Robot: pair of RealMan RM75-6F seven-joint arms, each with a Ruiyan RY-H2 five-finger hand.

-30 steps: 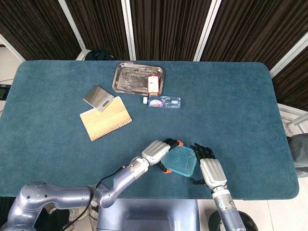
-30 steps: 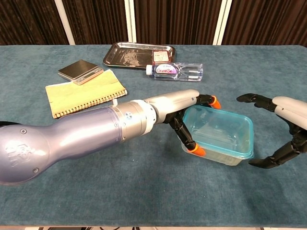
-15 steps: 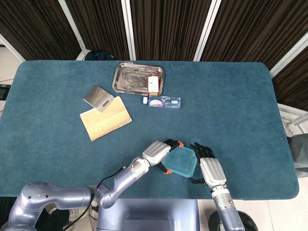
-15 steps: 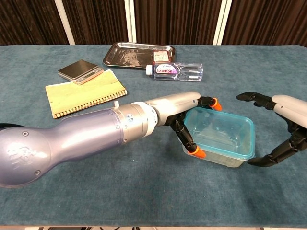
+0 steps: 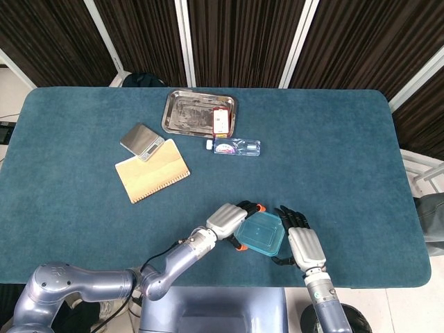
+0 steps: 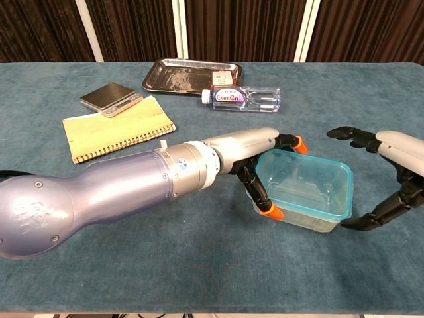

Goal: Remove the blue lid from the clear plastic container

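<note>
Near the table's front edge: clear plastic container with translucent blue lid (image 6: 303,187) seated on the teal felt tabletop (image 5: 333,159), lid still on. Gripped at its left end by the left hand (image 6: 255,162), black fingers with orange tips (image 6: 271,209) curled around the near and far left corners. Seen from the head view, same left hand (image 5: 227,220) pressed against the container's left side, container (image 5: 260,234) lying between the two hands.

On the other side, right hand (image 6: 391,172) held just beside the container's right end, fingers spread wide in an open arc, upper fingertips (image 6: 338,133) above and beyond the rim, lower fingertip near the bottom right corner; touching or not, impossible to tell. From the head view, right hand (image 5: 303,244) close against the container's right edge.

Farther back on the table, well apart: rectangular stainless steel tray (image 5: 187,111) with a small red-labelled packet (image 5: 220,121) lying in its right end; clear plastic bottle with white cap (image 6: 242,97) lying on its side just in front of the tray; small silver digital scale (image 5: 141,141) touching a tan spiral-bound notebook (image 5: 152,171).
</note>
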